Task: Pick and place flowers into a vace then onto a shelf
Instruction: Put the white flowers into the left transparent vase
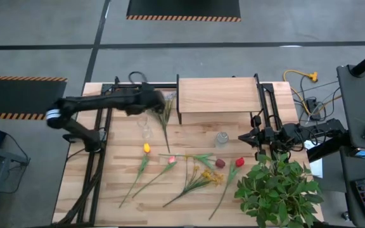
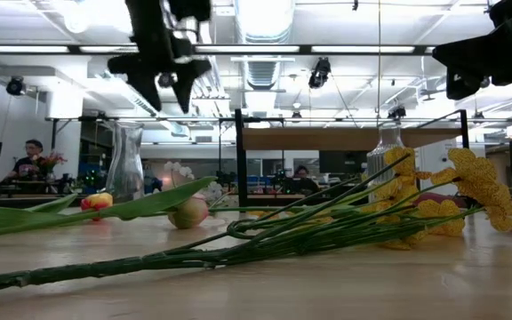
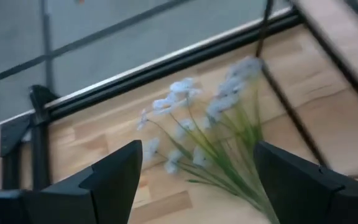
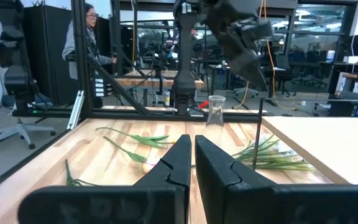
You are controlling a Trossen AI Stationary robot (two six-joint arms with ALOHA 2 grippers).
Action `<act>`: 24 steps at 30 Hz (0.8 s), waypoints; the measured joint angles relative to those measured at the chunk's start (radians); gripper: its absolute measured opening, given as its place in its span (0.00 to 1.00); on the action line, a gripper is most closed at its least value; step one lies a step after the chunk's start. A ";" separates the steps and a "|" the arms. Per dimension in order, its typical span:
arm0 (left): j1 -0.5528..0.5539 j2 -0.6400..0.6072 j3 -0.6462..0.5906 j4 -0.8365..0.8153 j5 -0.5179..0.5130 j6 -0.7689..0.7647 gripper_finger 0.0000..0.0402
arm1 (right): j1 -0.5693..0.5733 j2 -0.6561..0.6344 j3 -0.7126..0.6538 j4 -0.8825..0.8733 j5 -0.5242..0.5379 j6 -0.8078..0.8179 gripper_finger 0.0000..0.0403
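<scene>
A pale blue-white sprig (image 3: 210,130) lies flat on the table by the shelf's (image 1: 217,95) left legs. My left gripper (image 3: 197,186) hovers open above it, slanting down, touching nothing; in the high view it is left of centre. A clear glass vase (image 1: 144,128) stands upright just nearer. Yellow (image 1: 146,149), pink (image 1: 170,160), dark red (image 1: 220,163) and red (image 1: 239,163) flowers and yellow blossoms (image 1: 209,177) lie on the tabletop's near half. My right gripper (image 4: 193,155) waits shut at the right (image 1: 246,137).
A second glass vessel (image 1: 222,139) stands near the shelf's front right. A bushy green plant (image 1: 277,187) fills the near right corner. Black frame rails (image 1: 103,126) run along the table's left side. People show in the room beyond (image 4: 82,37).
</scene>
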 joint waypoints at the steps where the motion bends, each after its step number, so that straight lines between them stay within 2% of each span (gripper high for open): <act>1: 0.003 0.039 0.035 -0.023 0.001 -0.001 0.72 | 0.000 0.000 0.000 0.000 0.000 0.000 0.03; 7: 0.028 0.239 0.221 -0.116 0.011 0.016 0.72 | 0.000 0.000 0.000 0.000 -0.001 -0.003 0.03; 12: 0.067 0.334 0.320 -0.239 0.024 -0.043 0.72 | 0.000 0.000 0.000 -0.002 -0.001 0.009 0.03; 16: 0.080 0.345 0.299 -0.217 0.036 -0.047 0.72 | 0.001 0.001 0.000 -0.002 -0.001 0.010 0.03; 24: 0.116 0.332 0.165 -0.126 0.121 -0.081 0.72 | 0.001 0.001 0.000 -0.003 -0.001 0.008 0.03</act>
